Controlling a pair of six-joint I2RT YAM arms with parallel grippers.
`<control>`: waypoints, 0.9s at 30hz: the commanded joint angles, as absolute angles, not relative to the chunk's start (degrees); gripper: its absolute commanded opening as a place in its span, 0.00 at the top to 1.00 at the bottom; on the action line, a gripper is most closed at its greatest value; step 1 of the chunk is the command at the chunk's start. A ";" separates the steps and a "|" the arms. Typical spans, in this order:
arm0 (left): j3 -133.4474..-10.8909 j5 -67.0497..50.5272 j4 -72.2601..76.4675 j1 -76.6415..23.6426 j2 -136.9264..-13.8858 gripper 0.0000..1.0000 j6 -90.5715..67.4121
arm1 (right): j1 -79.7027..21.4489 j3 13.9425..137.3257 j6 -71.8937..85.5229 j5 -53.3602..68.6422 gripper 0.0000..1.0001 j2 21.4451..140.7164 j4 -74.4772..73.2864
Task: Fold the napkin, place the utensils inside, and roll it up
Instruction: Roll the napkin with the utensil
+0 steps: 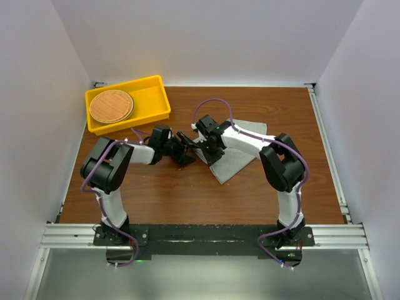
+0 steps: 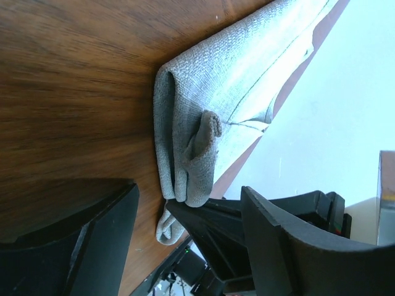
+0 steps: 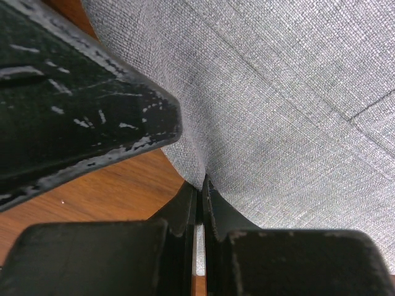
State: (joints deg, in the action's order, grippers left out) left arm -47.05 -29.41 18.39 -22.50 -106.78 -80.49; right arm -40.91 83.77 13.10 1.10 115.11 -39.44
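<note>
The grey napkin (image 1: 236, 157) lies folded on the wooden table right of centre. My right gripper (image 1: 209, 150) is shut on its left edge. In the right wrist view the cloth (image 3: 290, 92) bunches into the closed tips (image 3: 200, 185). My left gripper (image 1: 186, 151) stands open just left of that edge. In its wrist view the folded end of the napkin (image 2: 234, 80) lies ahead of its spread jaws (image 2: 190, 191), and the right gripper's black fingers (image 2: 213, 225) pinch the cloth between them. The utensils are out of view.
A yellow tray (image 1: 155, 100) sits at the back left with a round brown woven disc (image 1: 111, 106) in it. White walls close in the table on three sides. A left finger (image 3: 80, 111) crowds the right wrist view.
</note>
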 commanded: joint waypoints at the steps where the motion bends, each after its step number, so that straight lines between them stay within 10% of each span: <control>1: -48.78 -26.72 13.45 -23.03 -108.45 0.29 -81.12 | -40.26 85.25 14.15 2.37 1.00 110.92 -38.50; 14: -50.89 -26.46 13.62 -24.61 -112.67 0.34 -79.10 | -39.46 86.48 13.80 3.34 1.00 109.86 -38.41; 27: -54.49 -23.99 12.48 -24.70 -116.72 0.59 -73.30 | -39.20 86.49 10.46 5.36 1.00 111.62 -38.06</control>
State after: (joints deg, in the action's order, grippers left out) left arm -53.69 -29.80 17.45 -24.47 -113.43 -78.81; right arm -39.33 84.75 12.29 3.42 113.51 -39.40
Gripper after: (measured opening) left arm 0.448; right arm 0.029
